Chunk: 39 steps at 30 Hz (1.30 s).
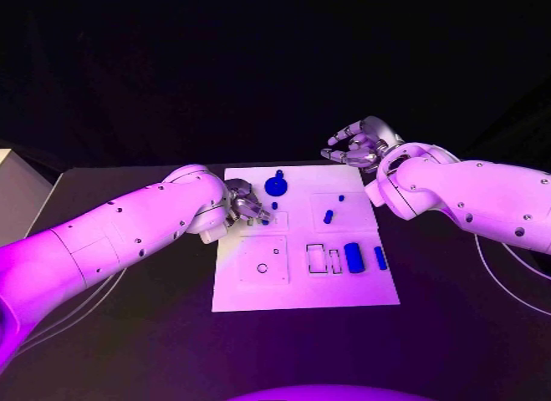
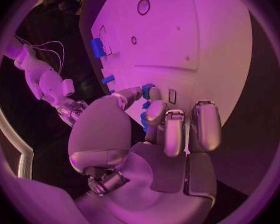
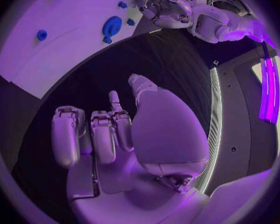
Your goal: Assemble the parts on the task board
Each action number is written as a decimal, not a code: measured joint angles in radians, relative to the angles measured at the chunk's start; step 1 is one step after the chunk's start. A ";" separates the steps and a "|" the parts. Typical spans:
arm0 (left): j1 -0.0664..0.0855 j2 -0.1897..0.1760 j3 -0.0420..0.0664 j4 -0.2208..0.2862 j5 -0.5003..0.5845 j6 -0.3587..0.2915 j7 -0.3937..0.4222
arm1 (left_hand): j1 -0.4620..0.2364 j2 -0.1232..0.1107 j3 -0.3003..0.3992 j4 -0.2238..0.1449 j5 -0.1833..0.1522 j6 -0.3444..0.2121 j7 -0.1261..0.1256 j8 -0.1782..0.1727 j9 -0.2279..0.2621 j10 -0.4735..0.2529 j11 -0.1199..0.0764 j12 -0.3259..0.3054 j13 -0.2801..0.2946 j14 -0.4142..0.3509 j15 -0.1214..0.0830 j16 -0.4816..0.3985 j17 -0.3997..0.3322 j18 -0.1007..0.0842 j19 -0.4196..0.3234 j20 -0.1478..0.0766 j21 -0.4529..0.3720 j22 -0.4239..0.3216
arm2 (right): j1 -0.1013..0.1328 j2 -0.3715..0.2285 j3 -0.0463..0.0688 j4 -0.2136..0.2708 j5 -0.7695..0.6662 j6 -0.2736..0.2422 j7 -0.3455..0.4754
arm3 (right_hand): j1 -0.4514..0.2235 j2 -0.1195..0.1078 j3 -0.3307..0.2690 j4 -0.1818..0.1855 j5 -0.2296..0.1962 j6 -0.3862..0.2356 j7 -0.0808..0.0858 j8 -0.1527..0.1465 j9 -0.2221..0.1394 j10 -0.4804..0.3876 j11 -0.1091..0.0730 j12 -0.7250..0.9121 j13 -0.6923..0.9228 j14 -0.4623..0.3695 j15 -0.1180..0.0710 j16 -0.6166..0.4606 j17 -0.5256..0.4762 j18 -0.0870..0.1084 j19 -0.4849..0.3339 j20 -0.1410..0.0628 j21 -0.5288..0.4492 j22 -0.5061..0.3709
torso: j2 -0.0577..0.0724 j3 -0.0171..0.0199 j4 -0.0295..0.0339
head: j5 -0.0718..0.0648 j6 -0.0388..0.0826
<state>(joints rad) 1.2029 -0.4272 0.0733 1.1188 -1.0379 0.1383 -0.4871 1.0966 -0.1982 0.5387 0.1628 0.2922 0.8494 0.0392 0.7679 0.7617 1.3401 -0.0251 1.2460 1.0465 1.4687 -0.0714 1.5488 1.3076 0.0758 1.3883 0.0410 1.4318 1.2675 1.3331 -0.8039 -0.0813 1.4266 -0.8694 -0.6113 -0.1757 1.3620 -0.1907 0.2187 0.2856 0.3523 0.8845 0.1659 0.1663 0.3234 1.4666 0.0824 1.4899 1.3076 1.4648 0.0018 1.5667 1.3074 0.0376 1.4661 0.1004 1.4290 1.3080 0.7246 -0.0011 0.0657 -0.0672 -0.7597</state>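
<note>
Pinching small blue part (image 2: 147, 90): left hand (image 1: 245, 206) | right hand (image 1: 357, 142) curled, empty

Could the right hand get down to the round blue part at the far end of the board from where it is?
Probably yes. The right hand hovers past the board's far edge holding nothing, and nothing lies between it and the round blue part; the left hand works lower down.

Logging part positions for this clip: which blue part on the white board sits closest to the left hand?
The small blue part at the left hand's fingertips; the round blue part and the rest lie farther away.
</note>
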 measured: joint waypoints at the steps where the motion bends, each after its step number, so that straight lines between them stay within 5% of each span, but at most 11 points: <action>1: 0.000 0.000 0.000 0.000 -0.001 0.000 0.000 | 0.000 0.000 -0.010 0.007 0.000 0.000 0.000 -0.001 0.001 0.000 0.000 0.000 0.000 0.000 0.000 0.000 0.000 0.000 0.000 0.000 0.000 0.000 | 0.000 0.000 0.000 0.000 0.000 0.000 0.000 | 0.000 0.000 0.000 0.000 0.000 0.000 0.000 0.000 0.000 0.000 0.000 0.000 0.000 0.000 0.000 0.000 0.000 0.000 0.000 0.000 0.000 0.000 | 0.000 -0.0001 0.0000 | 0.000 0.000; 20: -0.001 -0.010 0.000 0.003 -0.005 0.000 0.000 | -0.001 -0.009 -0.063 0.050 -0.015 0.006 0.002 -0.005 0.010 0.000 0.000 0.000 0.006 0.000 0.000 0.000 0.000 0.000 0.000 0.000 -0.004 0.002 | -0.001 -0.003 0.000 0.001 0.000 0.000 0.001 | -0.004 0.004 0.003 0.003 0.000 0.000 0.000 0.000 0.000 0.000 0.000 0.000 0.000 0.000 0.000 0.000 0.000 0.000 0.000 0.000 0.000 0.000 | 0.000 -0.0004 0.0001 | -0.001 -0.002; 27: -0.002 -0.014 0.000 0.005 -0.007 0.000 0.000 | 0.011 -0.011 -0.127 0.114 -0.111 0.007 0.001 -0.005 0.027 -0.004 0.004 0.000 0.003 0.000 0.000 0.000 0.000 0.000 0.004 -0.003 -0.004 0.003 | -0.001 -0.005 0.000 0.001 0.000 0.000 0.001 | -0.004 0.004 0.003 0.003 0.000 0.000 0.000 0.000 0.000 0.000 0.000 0.000 0.000 0.000 0.000 0.000 0.000 0.000 0.000 0.000 0.000 0.000 | 0.000 -0.0004 0.0000 | -0.001 -0.002; 32: -0.002 -0.017 0.000 0.008 -0.010 0.000 0.000 | 0.010 -0.001 -0.181 0.128 -0.229 0.002 0.006 -0.003 0.039 -0.004 0.004 0.000 -0.001 0.000 0.000 0.000 0.000 0.000 0.004 -0.003 -0.004 0.005 | -0.001 -0.006 0.000 0.002 0.000 0.000 0.001 | -0.004 0.004 0.003 0.003 0.000 0.000 0.000 0.000 0.000 0.000 0.000 0.000 0.000 0.000 0.000 0.000 0.000 0.000 0.000 0.000 0.000 0.000 | 0.001 -0.0004 -0.0001 | -0.002 -0.003; 39: -0.002 -0.019 0.000 0.010 -0.012 -0.001 0.000 | 0.002 0.007 -0.207 0.130 -0.237 0.001 0.006 -0.003 0.041 -0.004 0.004 0.000 -0.002 0.000 0.000 0.000 0.000 0.000 0.003 -0.003 -0.004 0.005 | -0.002 -0.007 0.000 0.002 0.000 0.000 0.001 | -0.004 0.004 0.003 0.003 0.000 0.000 0.000 0.000 0.000 0.000 0.000 0.000 0.000 0.000 0.000 0.000 0.000 0.000 0.000 0.000 0.000 -0.001 | 0.000 -0.0001 0.0000 | -0.003 -0.003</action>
<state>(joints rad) 1.2010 -0.4466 0.0731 1.1288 -1.0499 0.1373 -0.4868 1.0985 -0.1911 0.3315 0.2927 0.0548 0.8508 0.0449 0.7645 0.8030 1.3363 -0.0212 1.2460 1.0442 1.4687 -0.0713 1.5488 1.3076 0.0758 1.3918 0.0376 1.4278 1.2724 1.3314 -0.8105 -0.0813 1.4283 -0.8695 -0.6114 -0.1744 1.3580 -0.1868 0.2214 0.2884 0.3522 0.8845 0.1659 0.1663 0.3234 1.4666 0.0824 1.4899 1.3075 1.4648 0.0018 1.5667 1.3074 0.0376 1.4661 0.1004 1.4290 1.3075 0.7251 -0.0012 0.0657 -0.0700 -0.7626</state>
